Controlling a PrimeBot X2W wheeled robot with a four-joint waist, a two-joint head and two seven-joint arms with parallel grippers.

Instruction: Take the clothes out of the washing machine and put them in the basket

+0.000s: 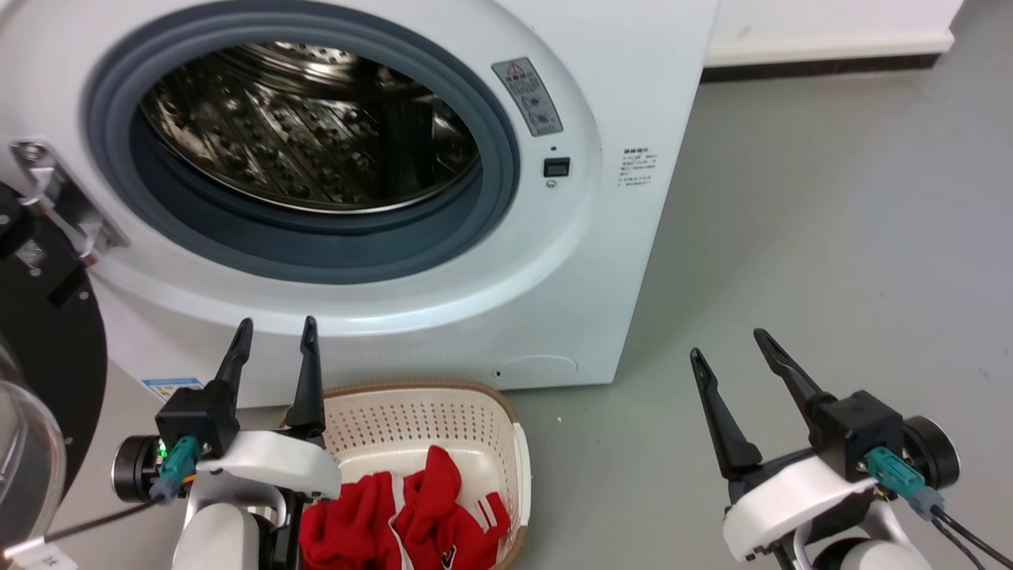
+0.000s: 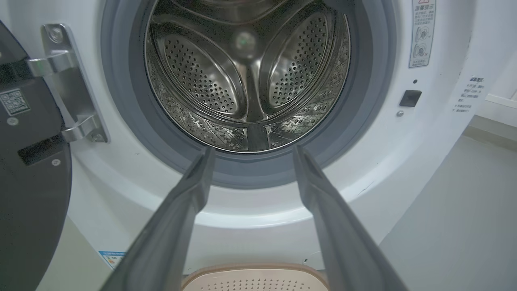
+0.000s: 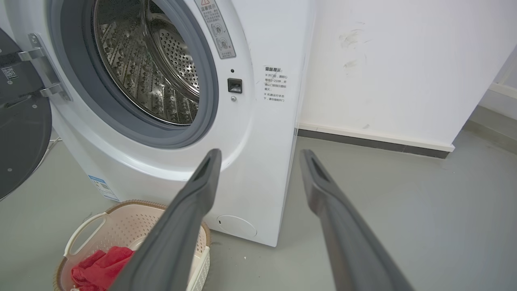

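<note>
The white washing machine stands with its door swung open at the left; its steel drum holds no fabric that I can see. Red clothes with white trim lie in the cream basket on the floor in front of the washer. My left gripper is open and hangs over the basket's left side, fingers pointing at the porthole. Out to the right, above bare floor, my right gripper is open and holds nothing. The basket and clothes also show at the lower left of the right wrist view.
The black-framed glass door hangs open at the far left, close to my left arm, on a metal hinge. Grey floor spreads to the right of the washer. A white wall with a dark baseboard runs behind.
</note>
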